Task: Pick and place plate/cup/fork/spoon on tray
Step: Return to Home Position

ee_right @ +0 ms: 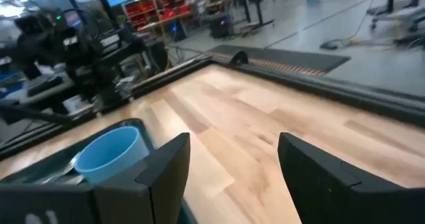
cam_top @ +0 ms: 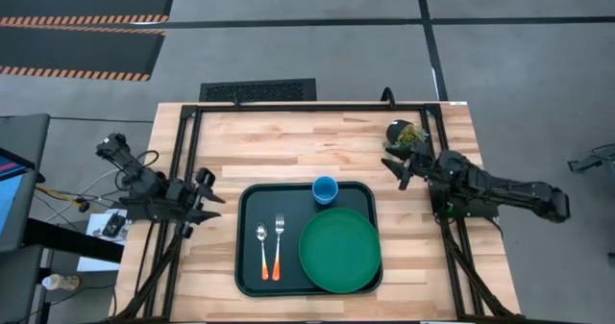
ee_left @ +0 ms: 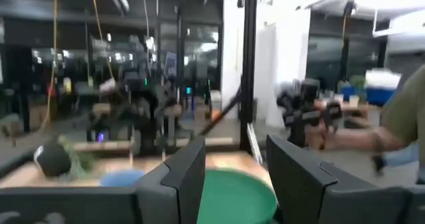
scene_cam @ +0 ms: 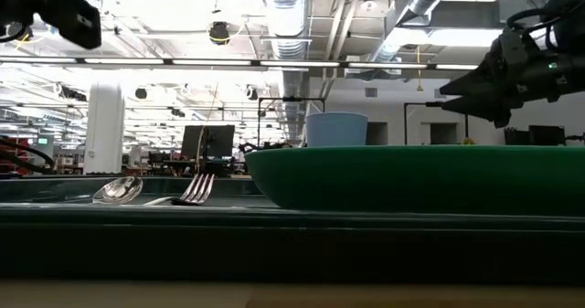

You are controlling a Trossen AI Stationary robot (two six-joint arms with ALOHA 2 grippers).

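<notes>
1. Large dark rectangular tray (cam_top: pixel 252 209): on the wooden table (cam_top: pixel 288 141), centre front.
2. Round green plate (cam_top: pixel 339 250): in the tray, right side.
3. Small blue cup (cam_top: pixel 325 189): in the tray, just behind the plate.
4. Orange-handled silver spoon (cam_top: pixel 262 252) and orange-handled fork (cam_top: pixel 278 247): in the tray, left side, with the spoon outermost.

Dark green-black rectangular tray (scene_cam: pixel 292 244) fills the foreground, raised rim running edge to edge above a thin strip of light wooden tabletop (scene_cam: pixel 274 299). Large round green plate (scene_cam: pixel 420 175) sits in the tray, right side. Small bright-blue cup (scene_cam: pixel 336 130) shows behind the plate's left part, top only. Left of the plate lie a silver spoon with a rounded bowl (scene_cam: pixel 117 190) and a silver-tined fork (scene_cam: pixel 195 189), side by side, spoon outermost. My right gripper (scene_cam: pixel 443 90) hangs high at right, clear of everything. My left arm (scene_cam: pixel 69 15) is high in the left corner.
</notes>
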